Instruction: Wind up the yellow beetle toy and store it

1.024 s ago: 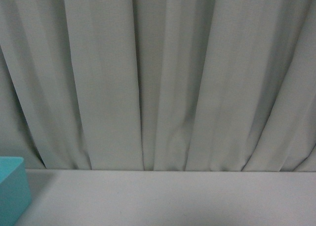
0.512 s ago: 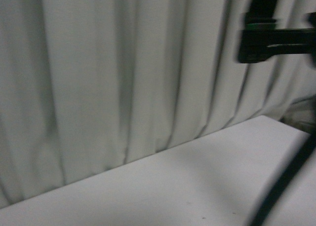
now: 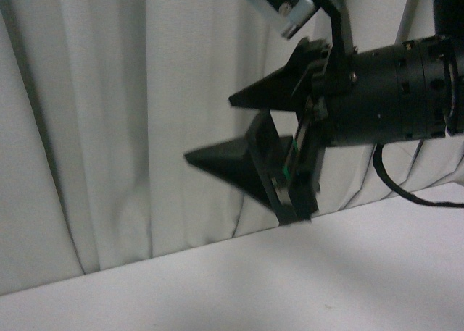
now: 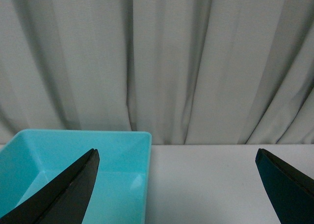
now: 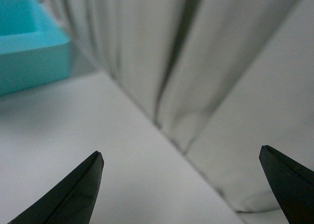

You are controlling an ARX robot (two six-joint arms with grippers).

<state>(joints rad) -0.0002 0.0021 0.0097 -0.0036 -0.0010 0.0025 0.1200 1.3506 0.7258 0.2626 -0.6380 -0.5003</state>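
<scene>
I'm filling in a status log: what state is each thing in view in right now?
Left gripper: open, empty.
Right gripper: open, empty.
Bin: upright on the table, open-topped, nothing in the part of its inside that shows.

Front cam on body, tilted, faces far curtain (image 3: 109, 128) over table (image 3: 290, 287); right gripper (image 3: 209, 128) very close. Both wrist cams sit low, looking across table; they share the teal box (image 4: 98, 145), curtain, table.
</scene>
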